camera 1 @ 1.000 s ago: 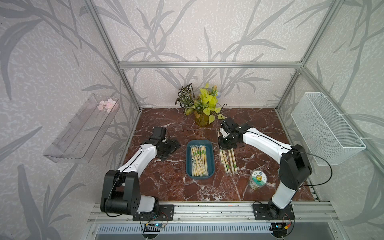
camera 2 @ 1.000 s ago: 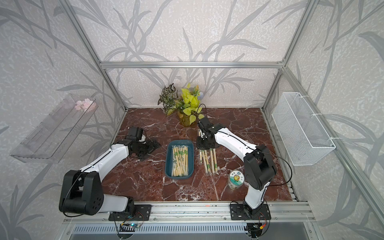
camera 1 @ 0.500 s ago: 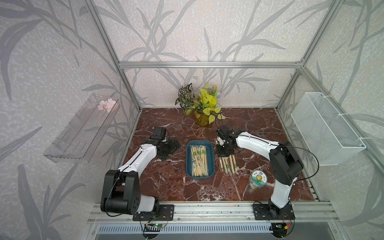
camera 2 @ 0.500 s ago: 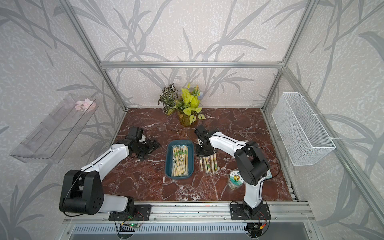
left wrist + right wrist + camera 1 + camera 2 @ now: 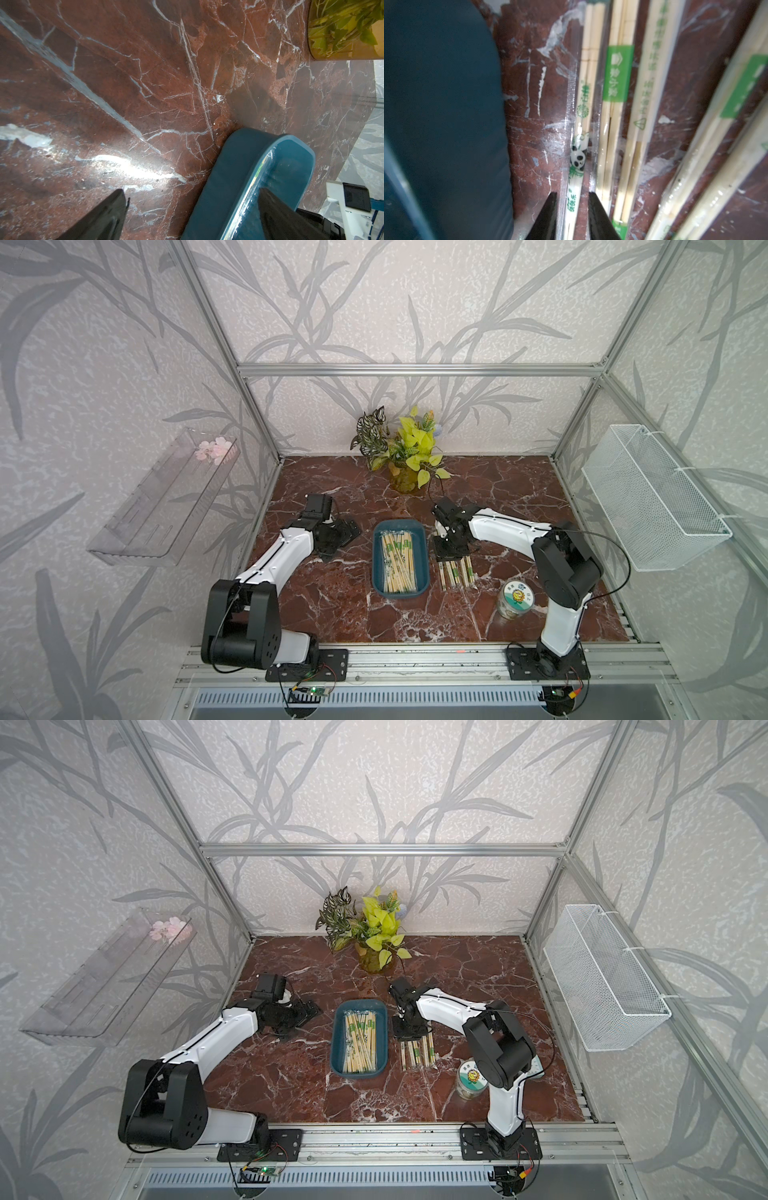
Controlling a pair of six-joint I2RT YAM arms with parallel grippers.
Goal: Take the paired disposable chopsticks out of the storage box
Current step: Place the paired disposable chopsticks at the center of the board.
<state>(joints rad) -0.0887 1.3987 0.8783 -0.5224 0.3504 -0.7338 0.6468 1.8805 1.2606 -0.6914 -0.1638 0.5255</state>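
Right fingers: I see my right gripper (image 5: pixel 572 195) with its fingers a little apart. One sleeved pair (image 5: pixel 584 87) lies flat on the surface (image 5: pixel 533 124) between them.
Left fingers: my left gripper (image 5: pixel 192 190) is spread wide, and a corner of the storage box (image 5: pixel 228 176) is just beside one finger.
Chopsticks: most paired disposable chopsticks (image 5: pixel 398 562) lie inside the storage box, just beside the right fingers. More loose pairs (image 5: pixel 455 572) lie on the surface at their other side.

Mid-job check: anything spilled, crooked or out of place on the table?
Nothing stands out. The chopsticks in the tray lie loosely, a few slanted. The row already out lies roughly parallel beside it. The jar stands upright.
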